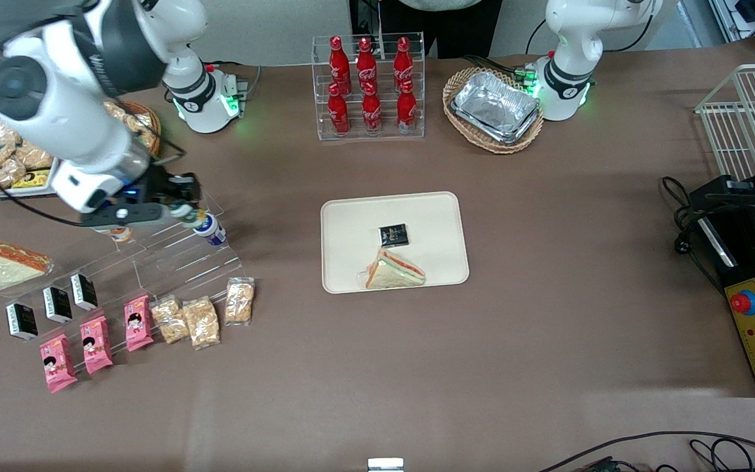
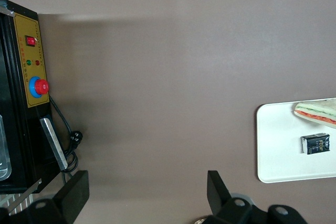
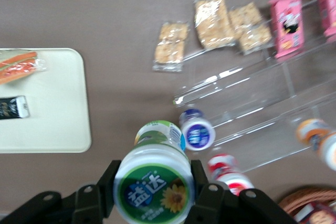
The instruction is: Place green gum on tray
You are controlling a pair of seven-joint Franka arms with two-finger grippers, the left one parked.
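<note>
Wrist view, right arm: the green gum [image 3: 155,182] is pinched between the two fingers of the gripper [image 3: 153,195], lid toward the lens, and is held clear of the brown table [image 3: 121,35]. Under it a blue-lidded bottle [image 3: 197,131] is seen beside the clear stepped rack [image 3: 262,103], with an orange-lidded one [image 3: 310,129] on a step.

From the front, nearest the camera's table edge, pink packs [image 1: 97,345] and black boxes [image 1: 56,304] are laid out toward the working arm's end. Farther in, the gripper [image 1: 181,211] hangs above the rack [image 1: 174,252] with the gum [image 1: 183,211] in its grip, just above the blue-lidded bottle [image 1: 210,231].

The tray [image 1: 351,216] lies at mid-table, well apart from the gum, and already carries a sandwich [image 1: 394,271] and a small black box [image 1: 393,235]; bare tray surface is left on the working arm's side.

The pick is judged done: the gum is grasped and lifted. The carry over to the tray, the lowering and the release are not yet done. Red bottles [image 1: 367,85] stand near the table's farthest edge.
</note>
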